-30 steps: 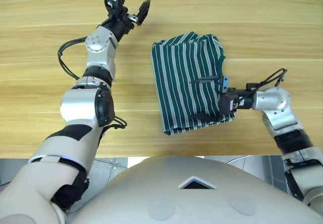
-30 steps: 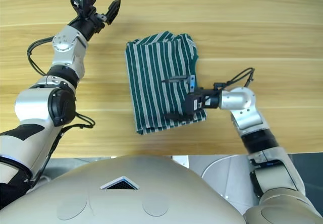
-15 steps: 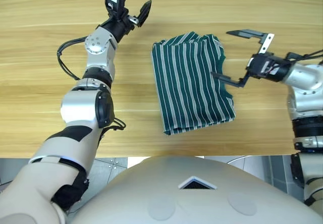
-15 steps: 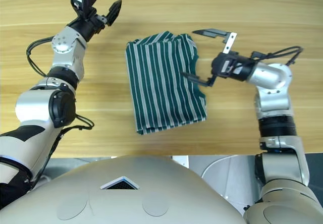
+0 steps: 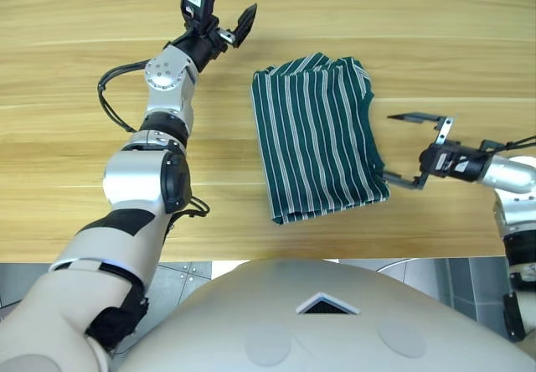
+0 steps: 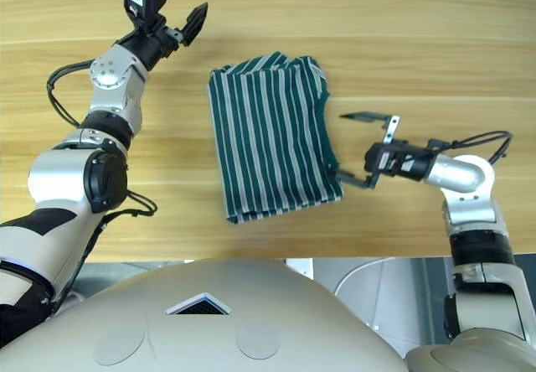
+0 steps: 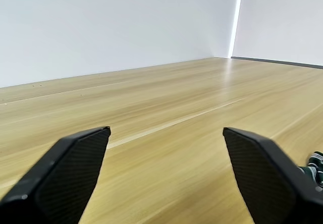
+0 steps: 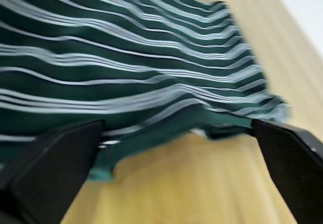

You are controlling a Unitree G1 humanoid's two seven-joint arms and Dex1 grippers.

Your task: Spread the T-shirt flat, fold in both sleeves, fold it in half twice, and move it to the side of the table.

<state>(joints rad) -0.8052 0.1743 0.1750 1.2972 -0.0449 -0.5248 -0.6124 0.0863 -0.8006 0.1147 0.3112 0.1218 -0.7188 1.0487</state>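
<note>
Folded striped T-shirt (image 5: 316, 137) lies mid-bench (image 5: 435, 37), a white wall (image 7: 101, 22) behind.
Right end effector (image 5: 389, 147), fingers spread, now sits at the shirt's near right corner, seemingly touching the hem; it was farther back, by the collar. Left end effector (image 5: 224, 5), spread too, stays far-left.

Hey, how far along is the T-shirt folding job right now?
Done, apparently: the T-shirt lies folded into a compact rectangle in the middle of the table. In hand: the right gripper is open at its right edge, gripping nothing; the left gripper is open, off past the far left corner. Left: moving it to the table's side.
</note>
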